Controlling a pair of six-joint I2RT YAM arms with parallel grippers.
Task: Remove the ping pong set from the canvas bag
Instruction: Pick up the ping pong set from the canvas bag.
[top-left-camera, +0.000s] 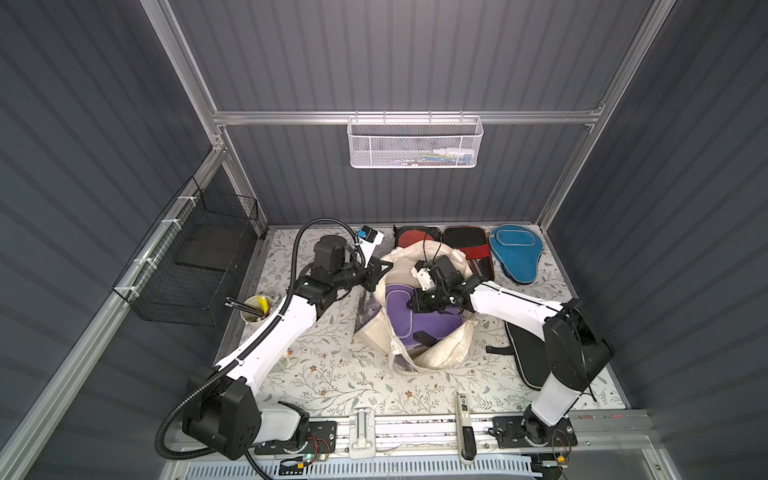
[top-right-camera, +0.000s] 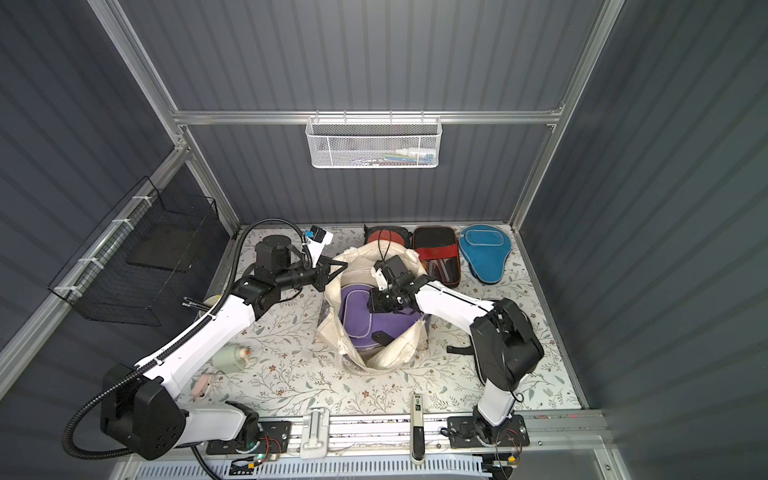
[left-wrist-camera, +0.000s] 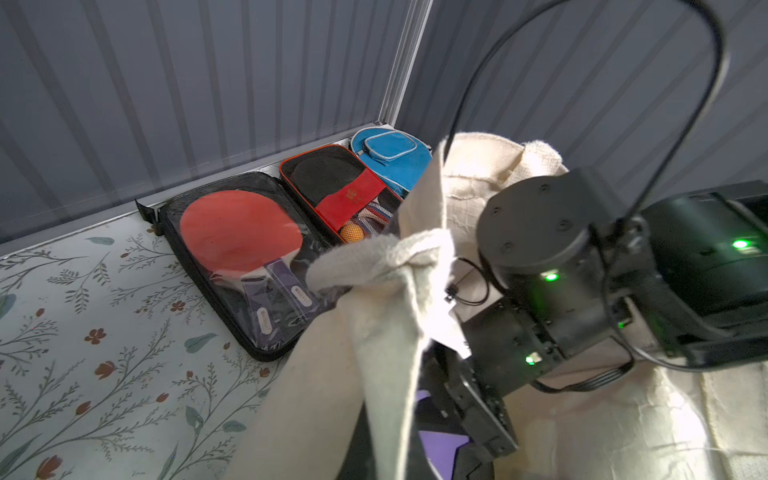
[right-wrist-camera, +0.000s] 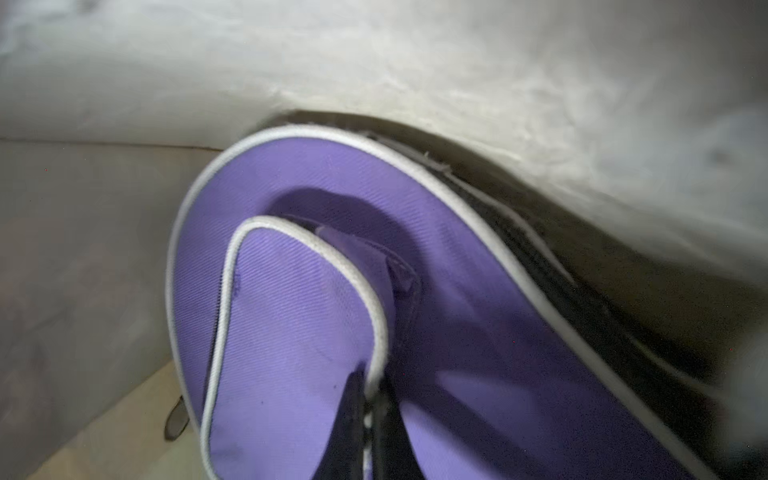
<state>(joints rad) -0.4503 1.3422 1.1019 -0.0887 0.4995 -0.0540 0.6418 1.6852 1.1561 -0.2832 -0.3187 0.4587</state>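
The cream canvas bag (top-left-camera: 440, 353) (top-right-camera: 386, 357) lies open mid-table. A purple paddle cover (top-left-camera: 399, 320) (right-wrist-camera: 291, 332) with pale piping rests inside it. My right gripper (top-left-camera: 415, 305) (right-wrist-camera: 372, 407) reaches into the bag and is shut on the piping of the cover's pocket. My left gripper (top-left-camera: 379, 271) is shut on the bag's rim (left-wrist-camera: 374, 270) at its far left side, and the cloth hides its fingertips in the left wrist view. A blue cover (top-left-camera: 515, 253), a red-and-black case (top-left-camera: 467, 245) and a clear case with a red paddle (left-wrist-camera: 241, 241) lie along the back wall.
A black paddle cover (top-left-camera: 528, 357) lies under the right arm. A cup of pens (top-left-camera: 257, 309) and a pale bottle (top-right-camera: 230, 357) stand at the left. A wire basket (top-left-camera: 199, 266) hangs on the left wall and a white mesh basket (top-left-camera: 415, 143) on the back wall.
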